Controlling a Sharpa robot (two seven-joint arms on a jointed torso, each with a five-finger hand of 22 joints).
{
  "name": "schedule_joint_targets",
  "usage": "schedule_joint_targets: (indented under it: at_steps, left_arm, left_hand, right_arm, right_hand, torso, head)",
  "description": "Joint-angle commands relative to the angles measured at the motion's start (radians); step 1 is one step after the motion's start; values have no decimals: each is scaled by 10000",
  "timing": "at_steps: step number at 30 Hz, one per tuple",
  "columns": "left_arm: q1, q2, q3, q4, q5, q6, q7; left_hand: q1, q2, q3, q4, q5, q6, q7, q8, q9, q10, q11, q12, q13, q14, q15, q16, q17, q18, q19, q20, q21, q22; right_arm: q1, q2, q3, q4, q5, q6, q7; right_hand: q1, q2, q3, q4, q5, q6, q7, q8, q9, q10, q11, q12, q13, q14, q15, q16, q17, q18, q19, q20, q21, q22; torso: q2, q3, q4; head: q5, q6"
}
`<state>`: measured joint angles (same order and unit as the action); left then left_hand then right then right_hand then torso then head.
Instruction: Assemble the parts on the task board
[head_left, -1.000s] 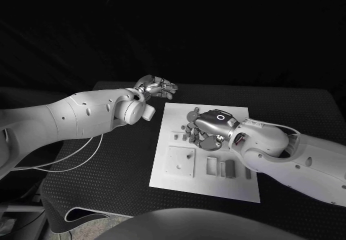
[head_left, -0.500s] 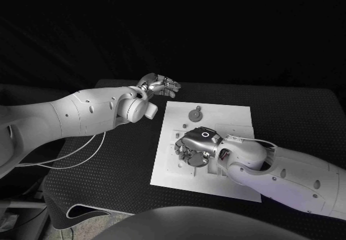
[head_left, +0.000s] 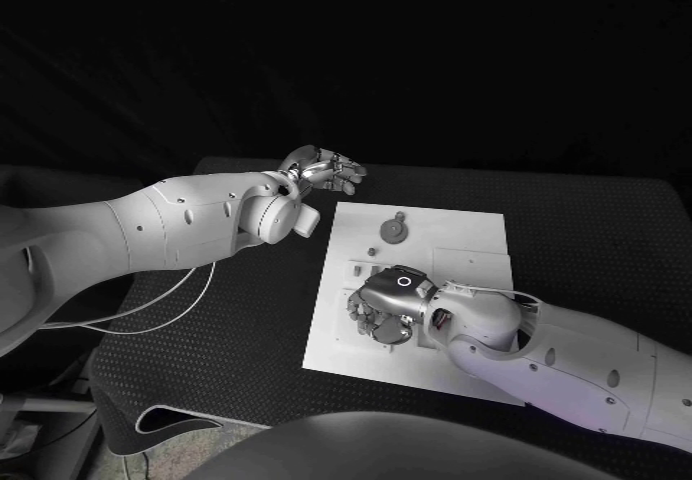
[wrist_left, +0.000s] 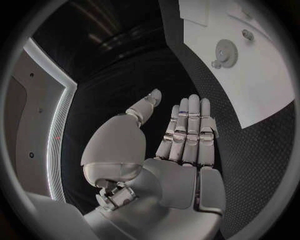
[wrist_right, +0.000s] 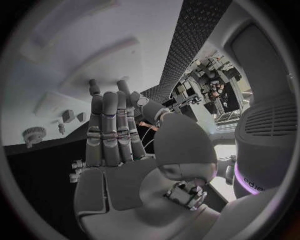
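Observation:
The white task board (head_left: 464, 238) lies in the middle of the black table. A round gear part (head_left: 392, 230) and a small part (head_left: 371, 251) sit on its far half. My right hand (head_left: 387, 305) hovers low over the board's near left area, fingers pointing at the board (wrist_right: 81, 45), bent and close together, most likely holding a small part. The gear (wrist_right: 32, 134) and small parts (wrist_right: 69, 116) lie off to the side of the fingers. My left hand (head_left: 325, 170) is raised beyond the board's far left corner, its palm (wrist_left: 178, 175) flat and bare; the gear (wrist_left: 225, 50) lies off to its side.
Black textured mat (head_left: 216, 330) surrounds the board. A thin white cable (head_left: 162, 308) loops under my left arm at the table's left side. The board's near right corner is covered by my right forearm (head_left: 562, 350).
My right hand has moved from the gear at the board's far end toward the near left part, uncovering the gear. The left hand has stayed almost still.

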<state>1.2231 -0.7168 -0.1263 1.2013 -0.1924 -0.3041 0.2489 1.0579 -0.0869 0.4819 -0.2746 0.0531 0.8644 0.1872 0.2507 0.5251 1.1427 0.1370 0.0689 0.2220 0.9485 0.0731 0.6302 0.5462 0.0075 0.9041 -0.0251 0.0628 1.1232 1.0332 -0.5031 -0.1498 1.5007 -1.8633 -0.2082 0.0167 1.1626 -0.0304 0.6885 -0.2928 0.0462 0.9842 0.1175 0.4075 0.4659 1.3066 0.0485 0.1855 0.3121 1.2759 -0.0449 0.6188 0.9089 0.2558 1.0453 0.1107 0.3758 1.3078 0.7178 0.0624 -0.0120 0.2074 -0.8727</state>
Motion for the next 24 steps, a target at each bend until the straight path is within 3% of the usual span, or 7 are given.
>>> schedule_joint_targets:
  at_steps: [1, 24]
  left_arm:
    - [18, 28, 10, 12, 68, 123, 82]
    - [18, 46, 10, -27, 70, 156, 70]
  left_hand:
    - [-97, 1, -64, 2, -18, -56, -27, 36, -16, -1, -15, 8, 13, 99, 2, -45, 15, -66, 22, -2, 44, -17]
    - [-102, 7, -65, 4, -18, -65, -25, 39, -23, -7, -13, 5, 12, 101, 3, -68, 38, -67, 19, -1, 44, -28]
  right_arm:
    - [-42, 21, -32, -43, -263, 260, 86]
    - [-94, -84, -67, 79, -229, 292, 145]
  right_hand:
    - [93, 6, 67, 14, 41, 98, -45, 67, 256, 12, 22, -27, 9, 33, -61, 47, 11, 60, 24, -31, 53, 232]
    - [98, 6, 58, 13, 41, 100, -46, 67, 276, 18, 20, -33, 31, 27, -64, 61, 20, 60, 19, -32, 66, 234]
  torso:
    - [0, 1, -6]
    - [-3, 7, -13]
  head:
    - [15, 1]
    - [70, 1]
